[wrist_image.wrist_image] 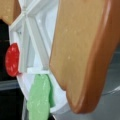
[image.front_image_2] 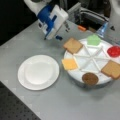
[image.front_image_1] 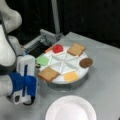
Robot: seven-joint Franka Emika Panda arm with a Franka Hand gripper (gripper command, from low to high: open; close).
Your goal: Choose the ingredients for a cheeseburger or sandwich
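The ingredients lie in a white divided round tray (image.front_image_1: 65, 65) (image.front_image_2: 88, 58) (wrist_image.wrist_image: 37, 40). In both front views I see a toast square (image.front_image_1: 48, 74) (image.front_image_2: 72, 45) overhanging the rim, green lettuce (image.front_image_1: 43, 60) (image.front_image_2: 93, 40), a red tomato slice (image.front_image_1: 57, 48) (image.front_image_2: 114, 51), a second toast (image.front_image_1: 76, 49) (image.front_image_2: 112, 69), a dark patty (image.front_image_1: 86, 62) (image.front_image_2: 90, 78) and orange cheese (image.front_image_1: 71, 76) (image.front_image_2: 69, 64). My blue and white gripper (image.front_image_1: 35, 75) (image.front_image_2: 62, 32) hovers just beside the overhanging toast (wrist_image.wrist_image: 85, 50), which fills the wrist view, with lettuce (wrist_image.wrist_image: 38, 97) and tomato (wrist_image.wrist_image: 12, 60) behind. No stacked sandwich shows.
A white round plate (image.front_image_1: 70, 108) (image.front_image_2: 38, 72) sits bare on the grey table in front of the tray. A metal fixture (image.front_image_1: 47, 37) (image.front_image_2: 90, 15) stands behind the tray near the table's back edge.
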